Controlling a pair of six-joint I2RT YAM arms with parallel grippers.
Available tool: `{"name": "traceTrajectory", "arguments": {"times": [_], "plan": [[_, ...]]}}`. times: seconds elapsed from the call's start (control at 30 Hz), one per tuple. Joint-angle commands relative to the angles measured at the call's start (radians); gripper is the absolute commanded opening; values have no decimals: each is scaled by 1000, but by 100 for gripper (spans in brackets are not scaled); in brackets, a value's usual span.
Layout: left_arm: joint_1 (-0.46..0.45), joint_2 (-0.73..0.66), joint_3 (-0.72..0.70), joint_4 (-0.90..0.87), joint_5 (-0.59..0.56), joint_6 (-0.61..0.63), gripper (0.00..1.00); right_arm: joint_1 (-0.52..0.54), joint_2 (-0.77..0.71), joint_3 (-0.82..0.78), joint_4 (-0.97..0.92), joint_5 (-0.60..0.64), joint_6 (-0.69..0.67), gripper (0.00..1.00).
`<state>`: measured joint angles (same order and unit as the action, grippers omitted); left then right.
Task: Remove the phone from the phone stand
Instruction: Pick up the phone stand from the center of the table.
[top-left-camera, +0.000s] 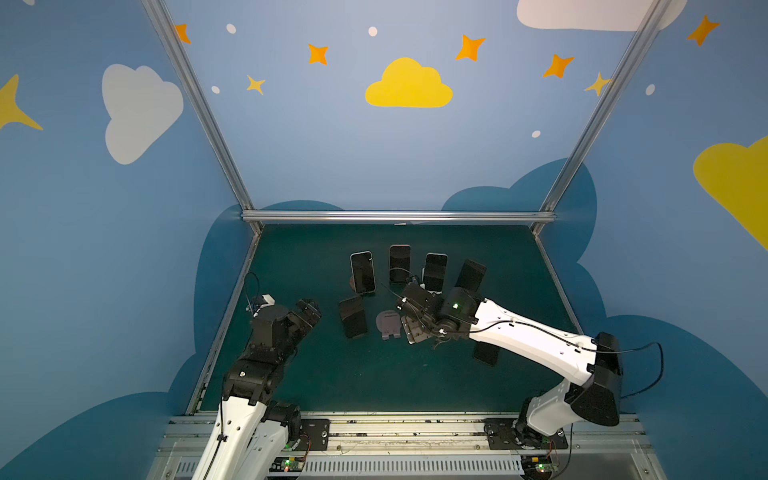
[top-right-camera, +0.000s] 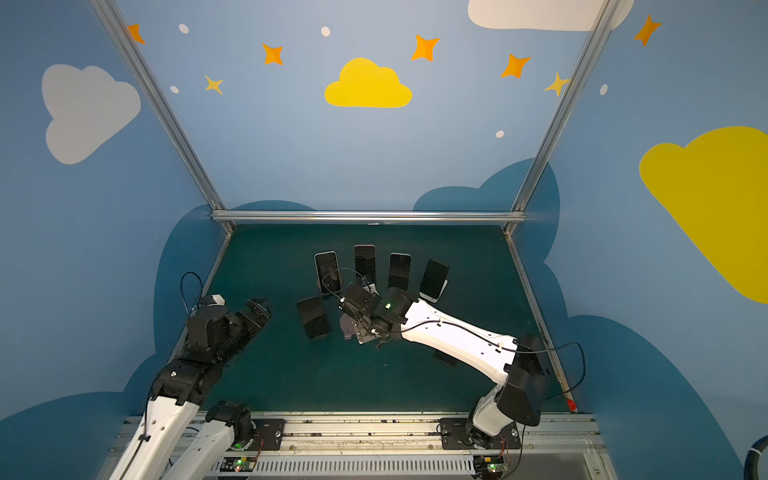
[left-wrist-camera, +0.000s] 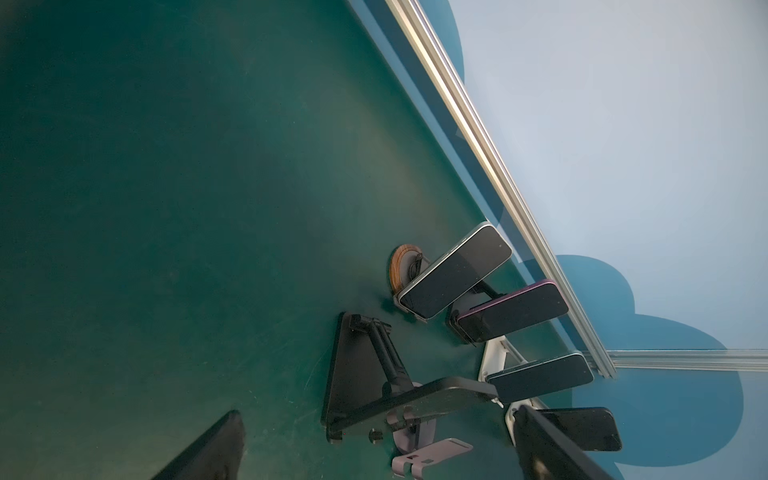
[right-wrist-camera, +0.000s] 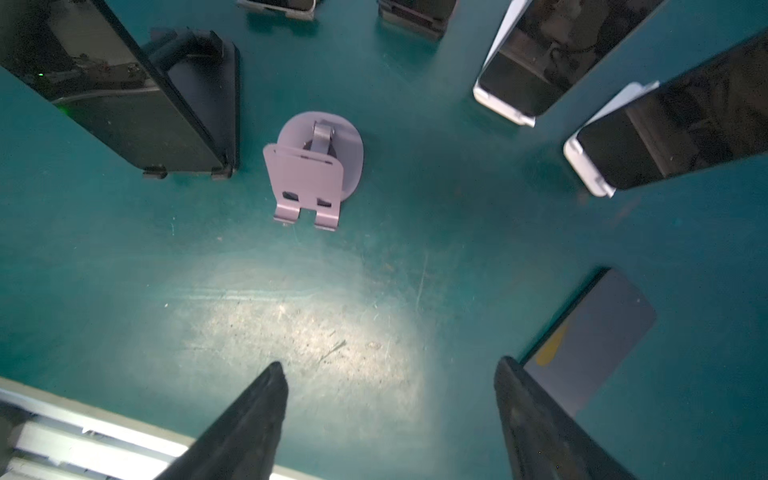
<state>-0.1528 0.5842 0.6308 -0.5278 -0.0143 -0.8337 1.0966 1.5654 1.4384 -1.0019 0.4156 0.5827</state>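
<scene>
Right wrist view: right end effector (right-wrist-camera: 390, 365) spread wide, gripping nothing

Both top views are running dim: green mat (top-left-camera: 374, 382) is reading dark, blue walls (top-left-camera: 332, 158) are taking softer, brighter light, strongest on the back panel. Wide-angle stretching is showing toward the edges. Right wrist view is catching a bright washed-out patch on the mat, falloff around it; phone screens (right-wrist-camera: 536, 70) are throwing reflections, soft shadows are pooling under the stands (right-wrist-camera: 311, 174). The right gripper (right-wrist-camera: 389, 363) fingertips (right-wrist-camera: 253, 424) are blurring near the lens. Left wrist view is going murky, darkening at one corner.
</scene>
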Motion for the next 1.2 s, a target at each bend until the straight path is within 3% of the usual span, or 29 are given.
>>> {"name": "traceTrajectory", "arguments": {"times": [0.0,0.23,0.47,0.7,0.93,1.17], "plan": [[-1,3,19,32,-27,23,100,-16,-26,11,14,65,-91,81],[-1,51,51,117,-59,73,100,-6,-37,-124,240,109,-125,84],[24,35,22,123,-37,68,100,13,109,-53,310,34,-94,84],[26,14,18,122,-27,71,100,15,320,73,222,-18,53,85],[24,5,15,132,-17,68,100,-26,373,76,244,-93,222,87],[21,0,17,128,-16,72,100,-43,401,46,333,-116,249,87]]}}
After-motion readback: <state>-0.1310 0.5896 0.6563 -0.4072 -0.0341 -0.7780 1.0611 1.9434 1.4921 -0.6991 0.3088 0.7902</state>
